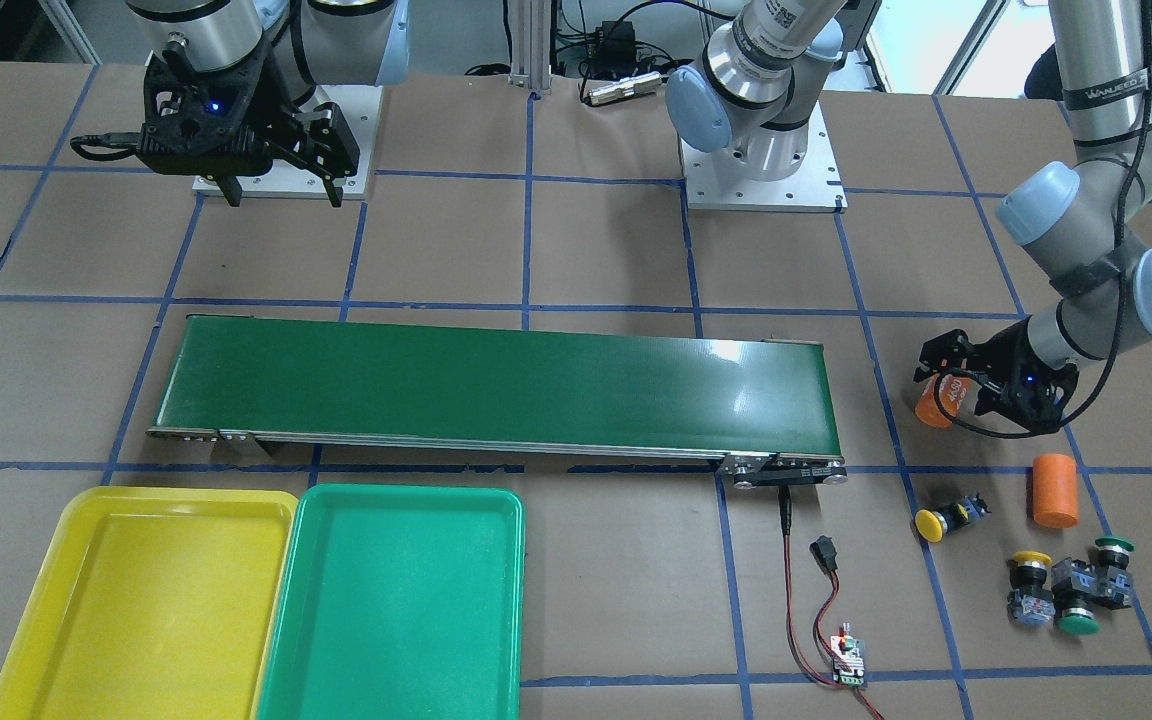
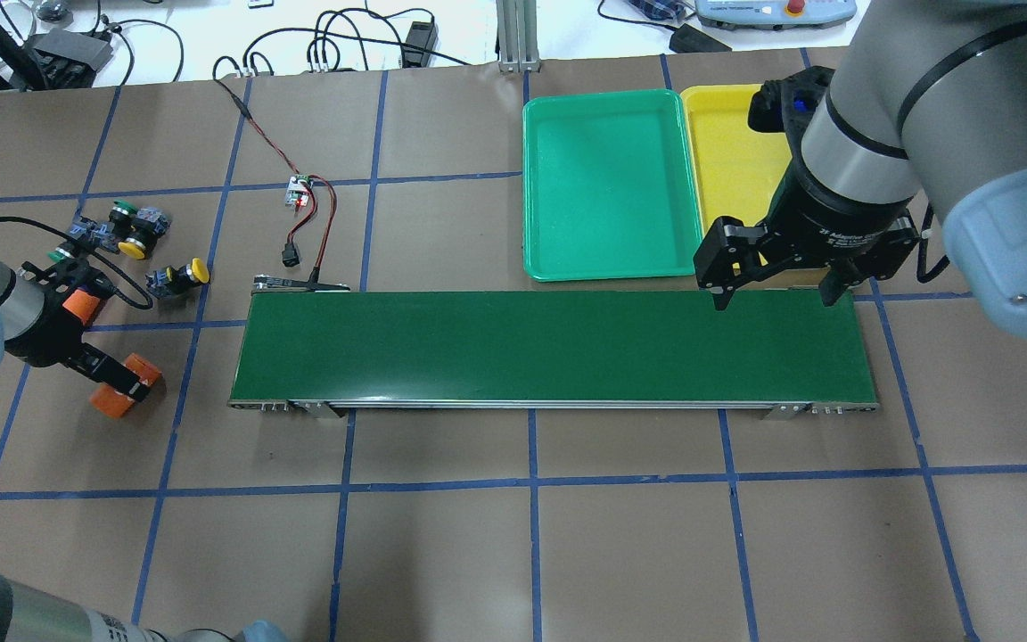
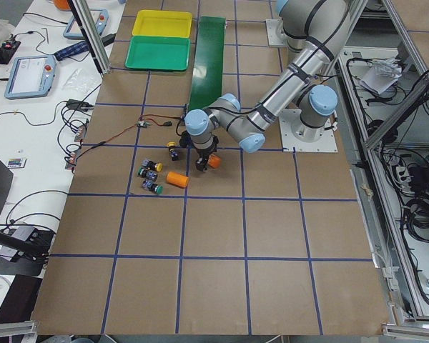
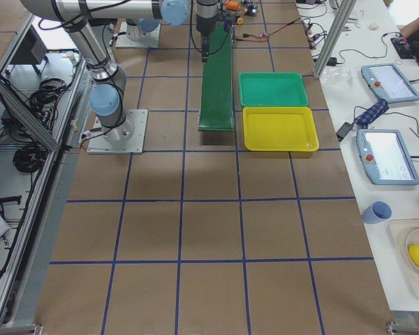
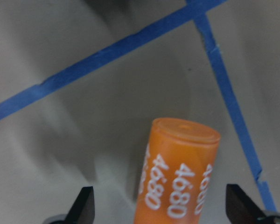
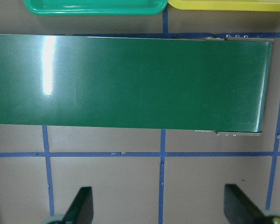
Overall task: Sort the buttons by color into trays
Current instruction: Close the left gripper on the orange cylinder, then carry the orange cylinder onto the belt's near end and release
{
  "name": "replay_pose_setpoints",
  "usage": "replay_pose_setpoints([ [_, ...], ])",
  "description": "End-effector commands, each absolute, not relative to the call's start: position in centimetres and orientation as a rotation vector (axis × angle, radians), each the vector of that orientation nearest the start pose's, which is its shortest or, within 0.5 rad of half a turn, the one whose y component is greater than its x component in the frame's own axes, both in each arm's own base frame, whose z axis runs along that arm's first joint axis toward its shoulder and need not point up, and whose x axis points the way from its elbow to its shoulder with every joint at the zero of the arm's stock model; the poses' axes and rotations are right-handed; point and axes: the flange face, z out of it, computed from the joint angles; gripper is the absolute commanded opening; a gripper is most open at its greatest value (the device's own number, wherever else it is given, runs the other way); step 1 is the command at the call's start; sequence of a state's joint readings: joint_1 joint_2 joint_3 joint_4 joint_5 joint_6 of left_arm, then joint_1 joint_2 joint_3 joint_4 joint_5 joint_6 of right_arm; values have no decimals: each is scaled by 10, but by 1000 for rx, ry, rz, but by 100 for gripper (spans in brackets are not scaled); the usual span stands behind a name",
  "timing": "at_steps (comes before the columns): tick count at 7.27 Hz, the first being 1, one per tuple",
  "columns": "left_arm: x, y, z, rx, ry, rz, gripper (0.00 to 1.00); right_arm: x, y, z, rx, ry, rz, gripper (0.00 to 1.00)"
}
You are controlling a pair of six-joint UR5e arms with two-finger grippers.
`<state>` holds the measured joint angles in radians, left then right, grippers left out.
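One yellow button (image 1: 946, 520) lies alone on its side, long axis along the table's length and cap toward the conveyor belt (image 1: 496, 380), just past the left gripper (image 5: 161, 207) on the operators' side. Farther out, the other yellow button (image 1: 1028, 585) and two green buttons (image 1: 1076, 600) bunch together. That gripper's fingers stand spread around an orange cylinder (image 5: 182, 172) without pinching it. The right gripper (image 1: 284, 198) hovers with fingers wide apart and nothing between them; across the belt from it sit the yellow tray (image 1: 176, 492) and the green tray (image 1: 406, 489).
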<state>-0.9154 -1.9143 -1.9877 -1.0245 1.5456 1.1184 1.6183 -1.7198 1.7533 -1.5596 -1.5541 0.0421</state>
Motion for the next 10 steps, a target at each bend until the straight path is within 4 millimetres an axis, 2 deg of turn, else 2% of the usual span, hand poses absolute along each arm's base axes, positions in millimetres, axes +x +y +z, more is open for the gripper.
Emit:
replay_pose_setpoints([
  [1,191,-487,178,806,3199,192,1,154,-417,465,-7,3129,73,100],
  [2,185,-486,182,822,3186,192,0,154,-417,466,-7,3127,71,100],
  [3,186,-487,201,833,3165,166,0,155,-417,466,-7,3126,68,100],
  [4,174,-486,226,859,3139,135,0,155,-416,467,-7,3126,66,100],
  [6,68,-506,278,1122,2969,45,0,155,-415,468,-7,3127,63,100],
  [7,20,-505,297,1347,2866,4,0,155,-415,468,-7,3126,63,100],
  [8,-31,-497,304,1505,2773,2,0,155,-415,467,-9,3126,66,100],
  [9,-70,-483,301,1612,2715,17,0,155,-415,467,-9,3126,66,100],
  [10,-80,-469,277,1646,2723,69,0,155,-414,468,-7,3126,66,100],
])
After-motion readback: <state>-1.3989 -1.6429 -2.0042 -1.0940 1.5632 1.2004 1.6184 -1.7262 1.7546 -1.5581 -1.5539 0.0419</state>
